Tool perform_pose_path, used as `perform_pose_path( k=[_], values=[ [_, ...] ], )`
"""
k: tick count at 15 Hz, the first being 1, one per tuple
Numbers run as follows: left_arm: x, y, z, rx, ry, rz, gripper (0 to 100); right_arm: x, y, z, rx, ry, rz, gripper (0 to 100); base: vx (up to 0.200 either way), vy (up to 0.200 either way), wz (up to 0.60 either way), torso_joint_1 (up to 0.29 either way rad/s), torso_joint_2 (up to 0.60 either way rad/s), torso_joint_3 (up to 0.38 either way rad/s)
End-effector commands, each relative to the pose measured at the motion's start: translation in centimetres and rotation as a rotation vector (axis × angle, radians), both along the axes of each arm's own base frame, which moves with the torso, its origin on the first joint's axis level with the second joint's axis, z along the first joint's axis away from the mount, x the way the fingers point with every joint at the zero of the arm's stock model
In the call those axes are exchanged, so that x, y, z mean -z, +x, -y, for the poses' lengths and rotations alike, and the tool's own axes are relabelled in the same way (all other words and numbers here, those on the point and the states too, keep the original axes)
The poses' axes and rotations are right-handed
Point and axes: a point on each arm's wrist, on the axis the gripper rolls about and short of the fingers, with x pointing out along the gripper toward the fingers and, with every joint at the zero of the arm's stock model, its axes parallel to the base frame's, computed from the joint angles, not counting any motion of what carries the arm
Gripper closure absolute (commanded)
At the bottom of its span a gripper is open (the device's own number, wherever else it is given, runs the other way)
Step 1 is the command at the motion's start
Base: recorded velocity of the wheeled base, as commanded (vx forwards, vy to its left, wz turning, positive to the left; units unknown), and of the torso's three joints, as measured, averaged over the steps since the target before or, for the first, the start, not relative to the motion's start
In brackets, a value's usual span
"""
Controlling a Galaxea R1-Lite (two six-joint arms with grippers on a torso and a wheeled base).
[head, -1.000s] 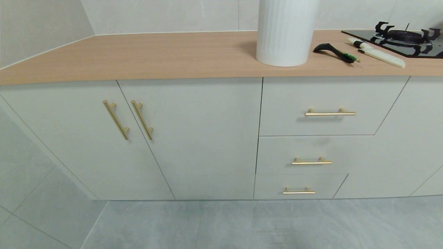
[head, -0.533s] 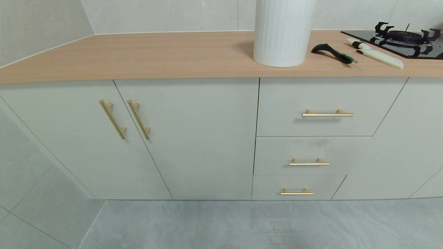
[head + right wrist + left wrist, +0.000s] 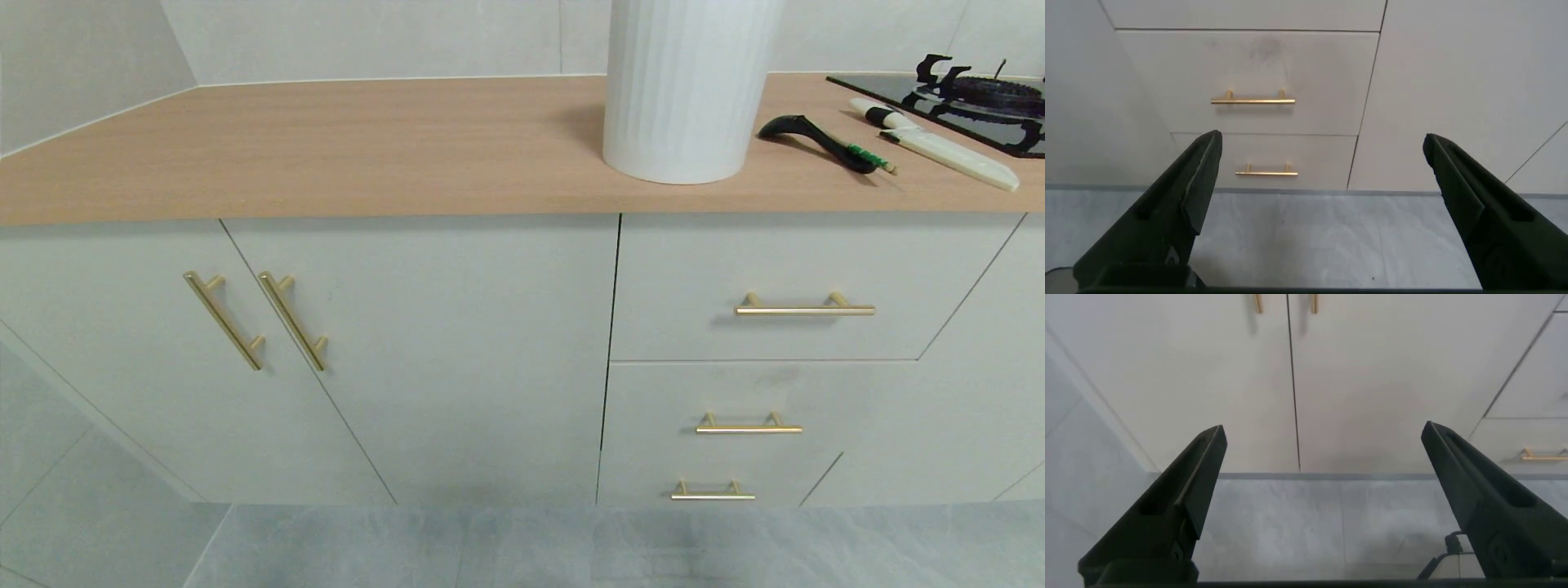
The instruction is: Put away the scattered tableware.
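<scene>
On the wooden countertop [image 3: 326, 147] stands a tall white ribbed container [image 3: 686, 90]. To its right lie a black-handled utensil with a green tip [image 3: 824, 143] and a white knife with a black band [image 3: 939, 149]. My left gripper [image 3: 1321, 431] hangs low and open, facing the foot of the double cabinet doors [image 3: 1290, 384], nothing between its fingers. My right gripper [image 3: 1321, 139] is also open and empty, low in front of the lower drawers [image 3: 1253, 73].
A black gas hob [image 3: 980, 102] sits at the counter's far right. Below are two doors with gold handles [image 3: 224, 320] and three drawers with gold handles [image 3: 804, 309]. Grey tiled floor [image 3: 490, 547] lies in front of the cabinets.
The whole head view has shifted: the cabinet and counter look larger and lower in the picture. None of the things on the counter have moved.
</scene>
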Motion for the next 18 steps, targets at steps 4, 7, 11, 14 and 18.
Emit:
perform_pose_path(
  k=[4, 7, 11, 14, 18],
  values=[
    [0.0, 0.0, 0.0, -0.005, -0.002, -0.001, 0, 0.0, 0.0, 0.0, -0.002, -0.005, -0.001, 0, 0.0, 0.0, 0.0, 0.0, 0.0, 0.0],
    [0.0, 0.0, 0.0, -0.005, -0.002, -0.001, 0, -0.2, 0.0, 0.0, -0.002, -0.005, 0.012, 0, 0.0, 0.0, 0.0, 0.0, 0.0, 0.0],
    [0.0, 0.0, 0.0, -0.005, -0.002, -0.001, 0, -6.9, 0.9, 0.0, -0.128, 0.067, -0.065, 0, 0.0, 0.0, 0.0, 0.0, 0.0, 0.0],
    [0.0, 0.0, 0.0, -0.005, -0.002, -0.001, 0, -7.1, 6.1, -0.8, -0.216, 0.049, -0.362, 0, 0.0, 0.0, 0.0, 0.0, 0.0, 0.0],
    [0.0, 0.0, 0.0, -0.005, -0.002, -0.001, 0, -7.2, 10.9, -1.6, -0.232, 0.026, -0.428, 0, 0.0, 0.0, 0.0, 0.0, 0.0, 0.0]
  ],
)
